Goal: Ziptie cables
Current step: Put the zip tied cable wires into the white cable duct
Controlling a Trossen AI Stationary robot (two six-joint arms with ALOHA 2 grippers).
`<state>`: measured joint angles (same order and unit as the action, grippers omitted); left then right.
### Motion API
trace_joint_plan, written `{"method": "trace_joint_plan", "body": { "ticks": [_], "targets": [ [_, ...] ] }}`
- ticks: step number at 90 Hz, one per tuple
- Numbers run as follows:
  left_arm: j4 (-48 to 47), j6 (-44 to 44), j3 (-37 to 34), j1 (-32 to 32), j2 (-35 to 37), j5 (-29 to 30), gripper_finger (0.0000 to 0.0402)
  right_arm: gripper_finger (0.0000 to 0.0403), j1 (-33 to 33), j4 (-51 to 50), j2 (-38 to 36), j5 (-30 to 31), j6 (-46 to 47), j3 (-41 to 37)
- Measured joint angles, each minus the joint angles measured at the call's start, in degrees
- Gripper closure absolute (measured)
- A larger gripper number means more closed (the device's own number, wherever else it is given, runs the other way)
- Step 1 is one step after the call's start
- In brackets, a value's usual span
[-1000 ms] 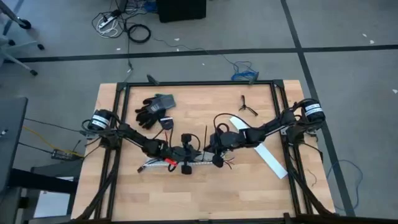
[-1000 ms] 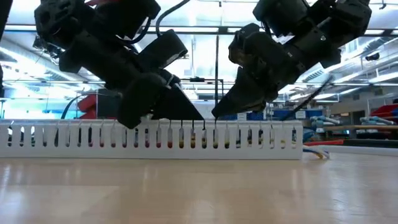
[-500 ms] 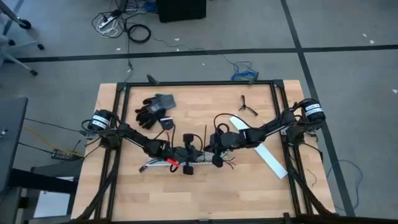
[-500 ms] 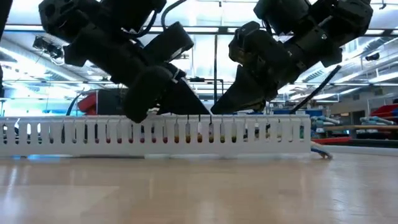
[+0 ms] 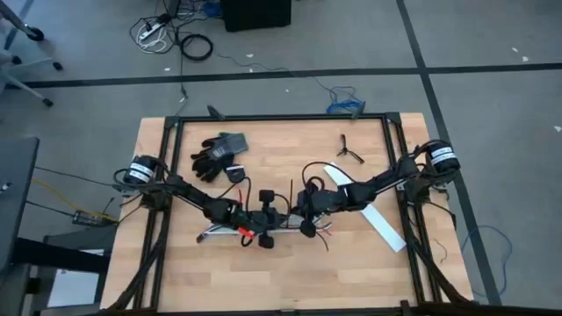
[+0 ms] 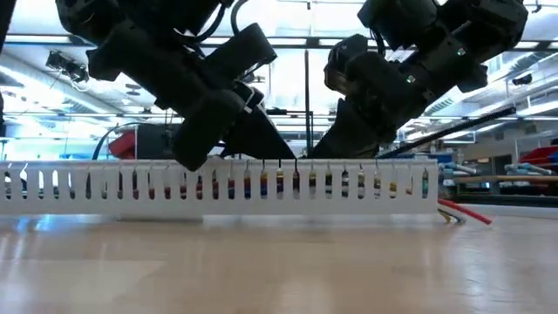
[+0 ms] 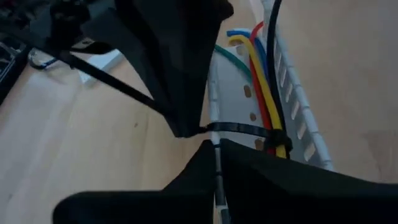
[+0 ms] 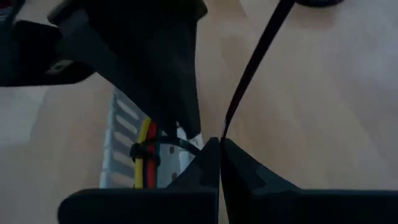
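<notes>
Both arms meet at the centre of the desk (image 5: pixel 290 268), over the white slotted channel (image 6: pixel 218 187) that runs across the middle of the low view. The cables (image 7: pixel 264 93), a bunch of red, yellow, blue and green wires, lie inside the channel; their bare ends poke out at its right end, at the lower right of the low view. The ziptie (image 7: pixel 239 129) is already looped around the bunch and shows as a black band crossing the wires at the centre of the left wrist view.

The left pincer (image 7: pixel 198 135) is closed, its tips pinching the rim of the channel's side wall just beside the strap. The right pincer (image 8: pixel 212 144) is closed on the ziptie, whose free tail (image 8: pixel 252 59) rises from the fingertips toward the upper right of the right wrist view.

Judged step: cinching the loop. To do it well, the left pincer should anchor the strap near the bundle while the right pincer draws the tail in line with the strap, not sideways. A skewed pull could drag the light channel across the desk or lift the wires out of it. The grip should be firm, since the thin strap may slip.
</notes>
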<state>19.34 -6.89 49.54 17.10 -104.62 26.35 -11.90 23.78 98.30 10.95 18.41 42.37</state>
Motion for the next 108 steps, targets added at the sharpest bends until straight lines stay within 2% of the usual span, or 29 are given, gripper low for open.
{"method": "trace_joint_plan", "body": {
  "ticks": [64,89,108],
  "targets": [
    [-1.03,0.70,0.00,-0.15,0.02,1.57,0.0401,0.0402,-1.73,-0.08,0.00,0.38,2.08,0.02],
    [-1.15,0.99,0.00,-0.19,0.15,1.99,0.0401,0.0402,-1.24,4.75,0.02,1.02,-1.76,-0.05],
    [-1.40,1.09,0.00,-0.17,0.15,1.84,0.0401,0.0403,-0.72,3.47,0.02,0.92,-2.04,-0.05]
  ]
}}
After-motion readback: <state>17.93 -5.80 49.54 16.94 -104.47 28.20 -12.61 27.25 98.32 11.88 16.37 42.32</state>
